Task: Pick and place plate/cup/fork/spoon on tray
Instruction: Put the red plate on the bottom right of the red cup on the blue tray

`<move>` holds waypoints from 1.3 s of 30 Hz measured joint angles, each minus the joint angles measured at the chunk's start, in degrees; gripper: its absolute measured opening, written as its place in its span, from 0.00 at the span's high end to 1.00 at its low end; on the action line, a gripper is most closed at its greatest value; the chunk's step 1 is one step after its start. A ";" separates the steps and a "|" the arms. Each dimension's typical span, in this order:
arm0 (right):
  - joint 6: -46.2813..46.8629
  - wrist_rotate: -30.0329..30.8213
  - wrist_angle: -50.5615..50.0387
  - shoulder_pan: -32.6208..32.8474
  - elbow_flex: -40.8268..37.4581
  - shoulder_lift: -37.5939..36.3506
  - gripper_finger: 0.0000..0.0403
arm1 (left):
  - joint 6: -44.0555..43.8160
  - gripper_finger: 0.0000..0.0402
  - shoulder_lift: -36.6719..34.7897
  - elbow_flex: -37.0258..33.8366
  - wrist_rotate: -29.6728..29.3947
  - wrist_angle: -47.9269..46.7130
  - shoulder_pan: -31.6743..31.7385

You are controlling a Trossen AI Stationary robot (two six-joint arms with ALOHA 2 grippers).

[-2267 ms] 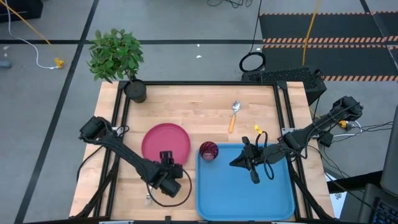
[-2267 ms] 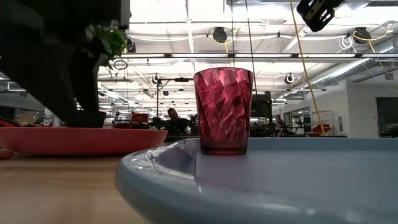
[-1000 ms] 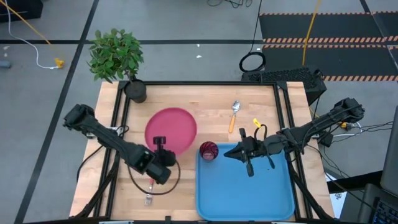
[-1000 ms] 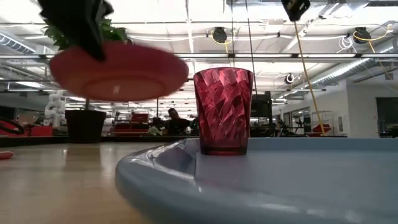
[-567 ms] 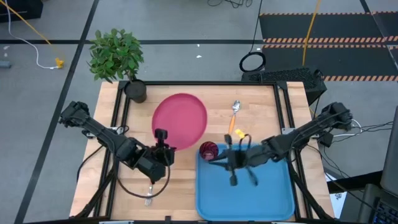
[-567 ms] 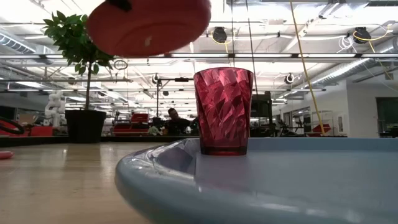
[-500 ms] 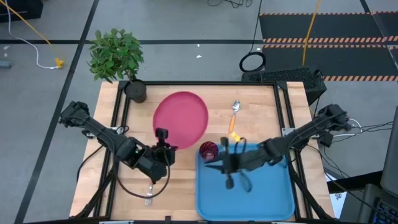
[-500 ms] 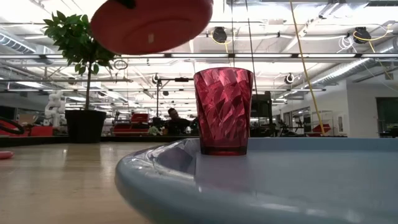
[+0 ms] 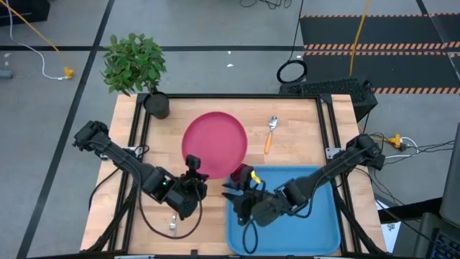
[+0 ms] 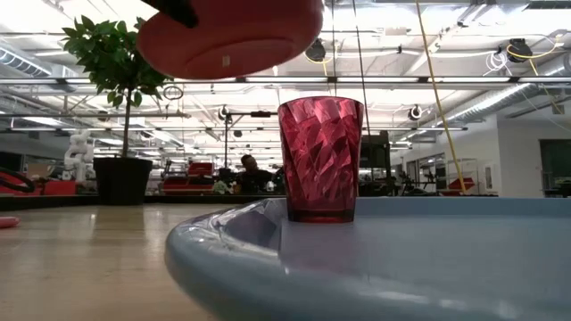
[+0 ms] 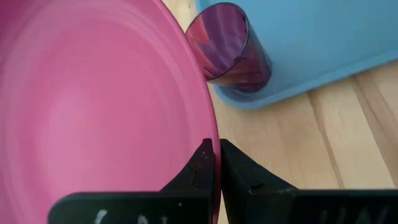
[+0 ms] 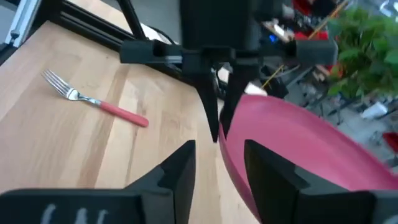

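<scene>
While left end effector [image 9: 192, 170] grips plate [image 9: 214, 142], shifted trayward, right end effector [image 9: 241, 193] closer.

High view: overhead, straight down, far enough to take in the whole table [image 9: 287, 119], both arms and surrounding floor.

Low view: at tabletop level, very near the tray [image 10: 375, 267] rim, facing level across into the room; cup [image 10: 320, 159] close and large, plate [image 10: 230, 34] overhead.

Left wrist view: close, looking down past own fingers [image 11: 235, 177] onto plate [image 11: 93, 106], cup [image 11: 229, 48] and tray corner [image 11: 323, 43].

Right wrist view: near, facing across the table toward left gripper [image 12: 217, 134], plate [image 12: 298, 146] and fork [image 12: 93, 99].

Shared: plate in all 4 views; cup in 3.
</scene>
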 joint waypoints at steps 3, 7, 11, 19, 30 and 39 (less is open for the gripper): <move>3.10 -0.01 -2.24 -0.55 0.09 -0.38 0.68 | -0.28 0.98 -0.01 0.00 -0.09 -0.39 -0.63; 2.54 0.02 -4.38 -1.36 0.09 -0.52 0.71 | -0.94 0.98 -0.01 0.00 -0.39 -0.37 -1.15; 0.64 -0.02 -5.88 -2.28 0.09 -0.52 0.74 | -0.85 0.98 -0.01 0.00 -1.04 -0.24 -1.67; 0.34 -2.99 -12.89 -4.82 0.09 -0.56 0.77 | -0.68 0.98 1.54 -0.02 -1.09 1.00 -1.47; -5.73 -9.30 -15.48 -5.42 -0.20 -0.55 0.90 | -0.89 0.97 2.57 -0.04 -0.74 1.99 -2.02; -7.22 -12.19 -16.26 -5.42 -0.20 -0.56 0.90 | 0.01 0.96 2.58 -0.05 -1.02 2.30 -2.24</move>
